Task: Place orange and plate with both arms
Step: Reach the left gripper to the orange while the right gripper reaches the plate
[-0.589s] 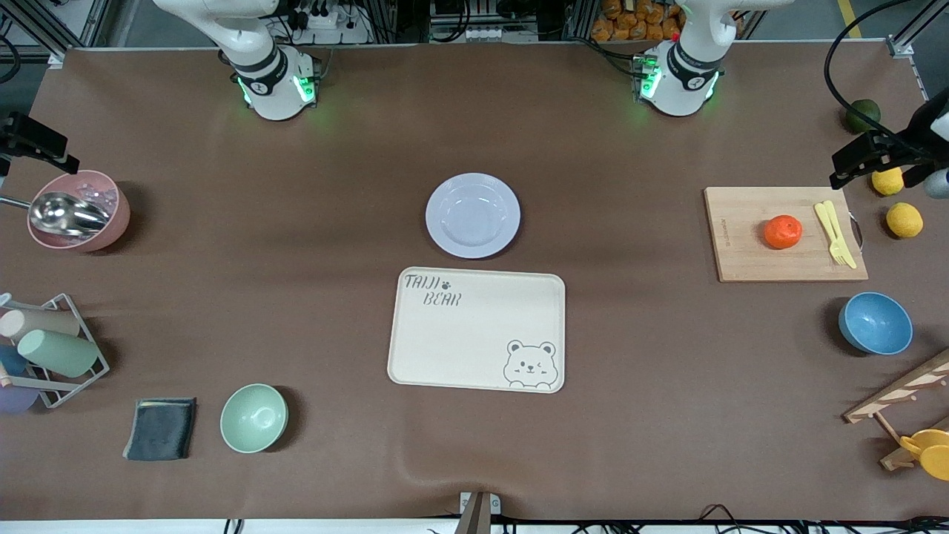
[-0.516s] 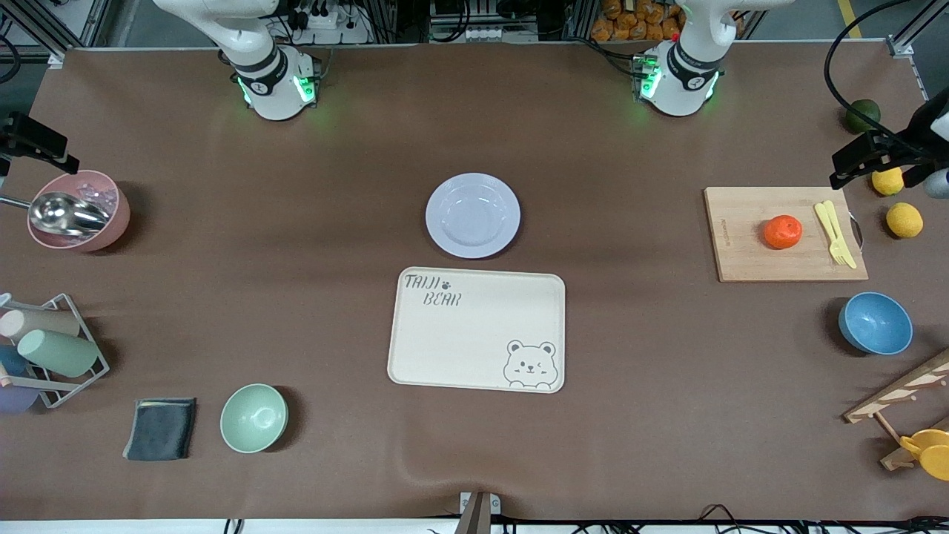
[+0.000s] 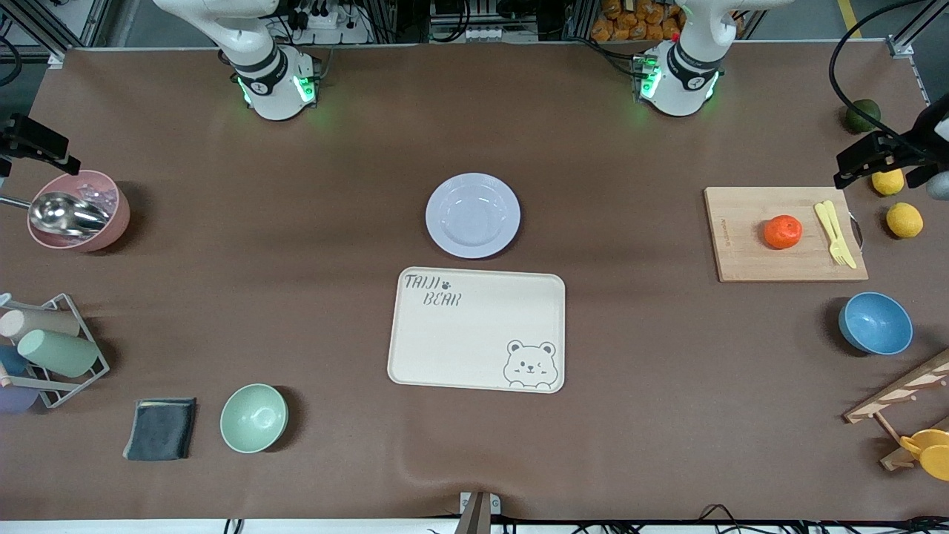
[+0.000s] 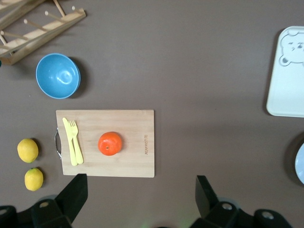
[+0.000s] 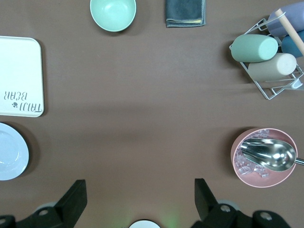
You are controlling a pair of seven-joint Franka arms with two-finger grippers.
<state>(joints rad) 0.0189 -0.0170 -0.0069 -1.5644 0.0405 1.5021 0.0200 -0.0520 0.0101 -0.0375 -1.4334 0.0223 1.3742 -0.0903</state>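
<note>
The orange (image 3: 783, 231) lies on a wooden cutting board (image 3: 741, 252) toward the left arm's end of the table. It also shows in the left wrist view (image 4: 110, 143). The lavender plate (image 3: 472, 215) sits mid-table, just farther from the front camera than the cream bear tray (image 3: 476, 328). Its edge shows in the right wrist view (image 5: 9, 152). My left gripper (image 4: 140, 199) is open and empty, high over bare table beside the board. My right gripper (image 5: 138, 202) is open and empty, high over bare table between the plate and a pink bowl (image 5: 263, 156).
A yellow fork and knife (image 3: 835, 231) lie on the board. Two lemons (image 3: 904, 219), a dark green fruit (image 3: 863, 115), a blue bowl (image 3: 875, 323) and a wooden rack (image 3: 901, 393) stand around it. A green bowl (image 3: 253, 417), grey cloth (image 3: 160, 428) and cup rack (image 3: 52, 348) are at the right arm's end.
The left arm's hand at the front view's edge has shifted slightly. Nothing on the table has moved.
</note>
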